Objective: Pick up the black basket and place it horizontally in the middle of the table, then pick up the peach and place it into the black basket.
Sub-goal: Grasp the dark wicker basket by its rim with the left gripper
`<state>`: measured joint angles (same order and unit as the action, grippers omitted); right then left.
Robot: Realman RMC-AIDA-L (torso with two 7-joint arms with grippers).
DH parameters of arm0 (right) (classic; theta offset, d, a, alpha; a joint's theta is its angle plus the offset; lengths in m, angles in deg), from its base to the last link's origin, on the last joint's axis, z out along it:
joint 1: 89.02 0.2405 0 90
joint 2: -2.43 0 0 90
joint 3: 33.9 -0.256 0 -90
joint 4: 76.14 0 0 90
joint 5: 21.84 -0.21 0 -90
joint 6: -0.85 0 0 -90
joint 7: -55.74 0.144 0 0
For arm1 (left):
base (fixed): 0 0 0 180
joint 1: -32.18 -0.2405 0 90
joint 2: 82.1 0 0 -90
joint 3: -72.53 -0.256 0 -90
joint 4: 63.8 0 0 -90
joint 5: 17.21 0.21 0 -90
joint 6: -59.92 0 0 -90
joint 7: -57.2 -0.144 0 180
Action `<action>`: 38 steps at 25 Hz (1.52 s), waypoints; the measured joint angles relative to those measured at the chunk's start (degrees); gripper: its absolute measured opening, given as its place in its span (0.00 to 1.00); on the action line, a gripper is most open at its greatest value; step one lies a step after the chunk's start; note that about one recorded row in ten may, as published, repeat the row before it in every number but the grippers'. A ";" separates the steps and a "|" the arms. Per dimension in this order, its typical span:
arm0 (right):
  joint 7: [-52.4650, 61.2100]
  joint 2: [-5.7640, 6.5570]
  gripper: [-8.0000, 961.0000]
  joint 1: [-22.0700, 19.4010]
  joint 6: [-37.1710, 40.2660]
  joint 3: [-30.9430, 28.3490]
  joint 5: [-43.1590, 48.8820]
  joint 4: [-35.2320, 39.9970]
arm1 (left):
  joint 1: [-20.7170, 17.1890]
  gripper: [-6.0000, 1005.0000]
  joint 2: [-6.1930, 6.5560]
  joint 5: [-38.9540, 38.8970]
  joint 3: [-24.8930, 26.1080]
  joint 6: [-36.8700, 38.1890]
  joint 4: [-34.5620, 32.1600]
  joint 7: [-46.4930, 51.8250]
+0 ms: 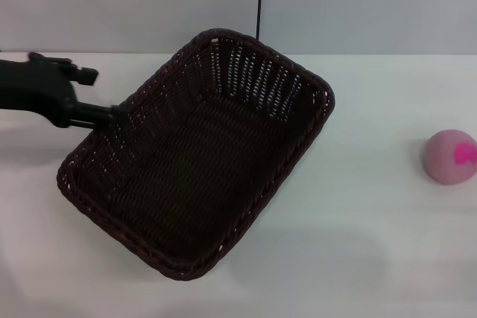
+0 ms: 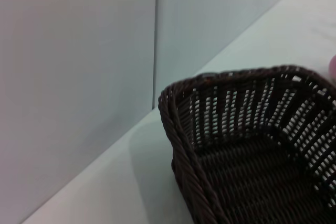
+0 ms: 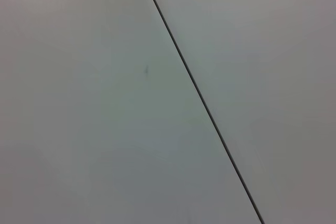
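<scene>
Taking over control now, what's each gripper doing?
Left gripper: open at the black basket rim, at its left side.
Right gripper: not in view.

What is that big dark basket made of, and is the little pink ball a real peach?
The black basket looks like woven wicker or a plastic imitation: dark brown-black strands, a braided rim, and gaps in the sloped sides; its slight sheen leaves that open. The peach looks matte and dusty pink with a bright magenta patch, so it is more likely a foam or plastic toy than fruit. The left hand is at the basket's rim.
</scene>
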<state>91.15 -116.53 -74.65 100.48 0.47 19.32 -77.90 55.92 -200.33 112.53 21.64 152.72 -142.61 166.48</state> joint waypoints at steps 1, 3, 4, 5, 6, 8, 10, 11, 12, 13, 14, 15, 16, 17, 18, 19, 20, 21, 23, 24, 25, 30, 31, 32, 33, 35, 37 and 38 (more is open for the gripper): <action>0.00 0.00 0.67 0.00 0.00 0.00 0.00 0.00 | 0.20 0.83 -0.09 0.54 -1.04 -0.62 -0.04 0.74; 0.01 0.00 0.67 0.02 0.00 0.00 -0.03 0.00 | 0.28 0.83 -0.19 2.00 -5.24 -4.10 -0.02 4.12; 0.01 0.00 0.67 0.02 0.00 0.00 -0.03 0.00 | 0.28 0.83 -0.19 2.00 -5.24 -4.10 -0.02 4.12; 0.01 0.00 0.67 0.09 0.00 0.00 -0.03 0.00 | 0.18 0.83 -0.20 2.65 -6.92 -5.50 0.09 5.26; 0.01 0.00 0.67 0.17 -0.01 -0.01 -0.03 0.00 | 0.09 0.83 -0.20 3.37 -8.63 -6.84 0.20 6.39; 0.01 -0.02 0.67 0.42 -0.32 -0.08 -0.03 0.15 | 0.06 0.83 -0.21 4.51 -10.61 -8.13 0.26 7.80; 0.01 -0.03 0.67 0.52 -0.46 -0.10 -0.03 0.30 | 0.06 0.83 -0.22 5.18 -11.90 -8.74 0.27 8.61; 0.01 -0.03 0.67 0.52 -0.46 -0.10 -0.03 0.30 | 0.06 0.83 -0.22 5.18 -11.90 -8.74 0.27 8.61; 0.01 -0.03 0.67 0.55 -0.50 -0.10 -0.03 0.34 | 0.06 0.83 -0.24 6.04 -13.08 -9.45 0.28 9.66; 0.01 -0.04 0.67 0.58 -0.59 -0.10 -0.03 0.47 | 0.08 0.83 -0.31 7.23 -15.02 -10.30 0.27 11.08; 0.01 -0.04 0.67 0.58 -0.59 -0.10 -0.03 0.47 | 0.10 0.83 -0.32 7.47 -15.40 -10.35 0.23 11.42; 0.01 -0.04 0.67 0.58 -0.65 -0.10 -0.03 0.53 | 0.16 0.83 -0.33 7.62 -15.64 -10.31 0.14 11.65; 0.01 -0.04 0.67 0.58 -0.67 -0.09 -0.03 0.57 | 0.20 0.83 -0.33 7.66 -15.73 -10.25 0.06 11.77; 0.01 -0.04 0.67 0.58 -0.70 -0.10 -0.03 0.61 | 0.29 0.83 -0.33 7.76 -15.98 -10.09 -0.13 12.01; 0.01 -0.04 0.67 0.56 -0.72 -0.13 -0.03 0.64 | 0.36 0.83 -0.33 7.98 -16.43 -9.95 -0.18 12.20; 0.01 -0.04 0.67 0.56 -0.72 -0.13 -0.03 0.64 | 0.45 0.83 -0.32 8.23 -16.56 -9.91 -0.13 12.24; 0.01 -0.04 0.67 0.52 -0.74 -0.17 -0.03 0.63 | 0.52 0.83 -0.31 8.51 -16.70 -9.85 -0.06 12.27; 0.01 -0.04 0.67 0.52 -0.74 -0.17 -0.03 0.63 | 0.66 0.83 -0.30 9.03 -16.95 -9.71 0.12 12.33; 0.01 -0.04 0.67 0.50 -0.76 -0.18 -0.03 0.63 | 0.84 0.83 -0.29 9.67 -17.38 -9.45 0.21 12.48; 0.01 -0.04 0.67 0.50 -0.76 -0.18 -0.03 0.63 | 0.88 0.81 -0.29 9.99 -17.85 -9.21 0.14 12.62; 0.01 -0.04 0.67 0.49 -0.76 -0.18 -0.03 0.63 | 0.90 0.79 -0.30 10.64 -18.52 -9.01 -0.11 12.79; 0.01 -0.04 0.67 0.48 -0.83 -0.18 -0.03 0.62 | 0.90 0.71 -0.35 12.24 -20.06 -8.93 -0.59 13.23; 0.01 -0.04 0.67 0.48 -0.88 -0.18 -0.03 0.61 | 0.65 0.69 -0.35 12.67 -20.92 -8.99 -1.38 13.36; 0.01 -0.04 0.67 0.46 -0.92 -0.18 -0.03 0.61 | 0.29 0.67 -0.35 12.79 -21.47 -9.09 -2.25 13.39; 0.01 -0.04 0.67 0.42 -1.00 -0.18 -0.03 0.62 | 0.07 0.65 -0.35 12.81 -21.80 -9.18 -2.77 13.40; 0.01 -0.04 0.67 0.39 -1.01 -0.18 -0.03 0.61 | -0.33 0.58 -0.33 12.91 -22.48 -9.37 -3.69 13.40; 0.01 -0.04 0.67 0.34 -1.03 -0.18 -0.03 0.61 | -0.36 0.48 -0.28 13.16 -23.21 -9.37 -4.19 13.16; 0.01 -0.04 0.67 0.32 -1.03 -0.18 -0.03 0.61 | 0.47 0.43 -0.28 13.27 -23.32 -9.27 -4.25 12.82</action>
<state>91.16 -116.58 -74.33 99.45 0.29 19.29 -77.29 56.39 -200.61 125.79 -1.68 143.46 -146.87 179.30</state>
